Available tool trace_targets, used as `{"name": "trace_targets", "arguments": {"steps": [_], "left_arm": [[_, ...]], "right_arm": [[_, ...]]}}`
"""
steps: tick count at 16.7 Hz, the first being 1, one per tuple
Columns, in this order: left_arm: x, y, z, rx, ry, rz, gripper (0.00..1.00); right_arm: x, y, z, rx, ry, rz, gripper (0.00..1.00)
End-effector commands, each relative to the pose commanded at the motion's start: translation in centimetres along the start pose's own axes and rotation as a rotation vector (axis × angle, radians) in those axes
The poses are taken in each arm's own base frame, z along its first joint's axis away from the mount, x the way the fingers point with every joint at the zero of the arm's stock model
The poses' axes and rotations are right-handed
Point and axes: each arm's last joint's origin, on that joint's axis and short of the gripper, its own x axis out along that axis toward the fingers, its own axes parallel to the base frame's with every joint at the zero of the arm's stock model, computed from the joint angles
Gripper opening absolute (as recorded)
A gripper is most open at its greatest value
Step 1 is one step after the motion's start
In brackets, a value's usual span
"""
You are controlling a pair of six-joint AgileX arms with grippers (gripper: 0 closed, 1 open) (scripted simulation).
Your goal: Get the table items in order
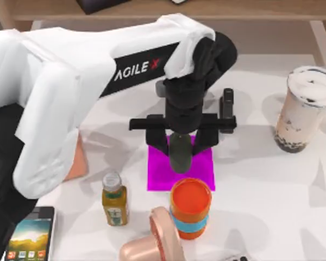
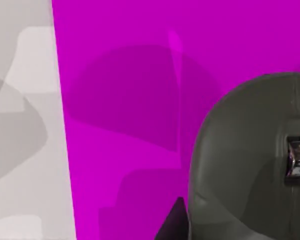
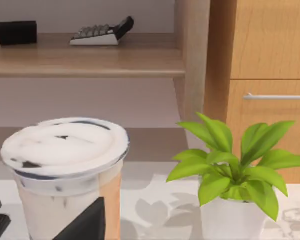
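Item 1. Mouse: dark grey, oval, held just above the magenta mat near the middle of the tabletop. The left wrist view shows it held above the mat with the scroll wheel up. It overlaps the mat's far half, so the mat is probably its sorted place.

Item 2. Left gripper: directly above the mouse, wrist pointing straight down, fingers to either side of the body. The jaws pinch the mouse. The pose suits setting down or lifting straight off the mat.

Item 3. Phone: black frame, bright app screen, flat at the near left corner of the tabletop, partly under the left arm. Well apart from the mat; likely not yet sorted.

Item 4. Milk tea: tall clear cup, white lid, dark pearls at the bottom, upright near the right edge. The right wrist view looks at it from close by, so the right arm seems parked just beside it. Right jaws: cannot tell.

Item 5. Orange cup: blue band, upright, touching the mat's near edge.

Item 6. Juice bottle: yellow, grey cap, upright just left of the mat.

Item 7. Potted plant: seen from the right wrist, beside the milk tea.
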Motion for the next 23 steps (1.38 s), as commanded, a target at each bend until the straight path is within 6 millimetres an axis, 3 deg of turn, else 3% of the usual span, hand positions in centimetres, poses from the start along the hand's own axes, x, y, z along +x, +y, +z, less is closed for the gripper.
{"name": "trace_targets", "arguments": {"steps": [4, 17, 23], "left_arm": [[0.23, -0.04, -0.02, 0.0, 0.0, 0.0, 0.0], [0.23, -0.04, -0.02, 0.0, 0.0, 0.0, 0.98], [0.23, -0.04, -0.02, 0.0, 0.0, 0.0, 1.0]], "right_arm": [[0.0, 0.0, 0.0, 0.0, 0.0, 0.0, 1.0], [0.0, 0.0, 0.0, 0.0, 0.0, 0.0, 1.0], [0.0, 0.0, 0.0, 0.0, 0.0, 0.0, 1.0]]}}
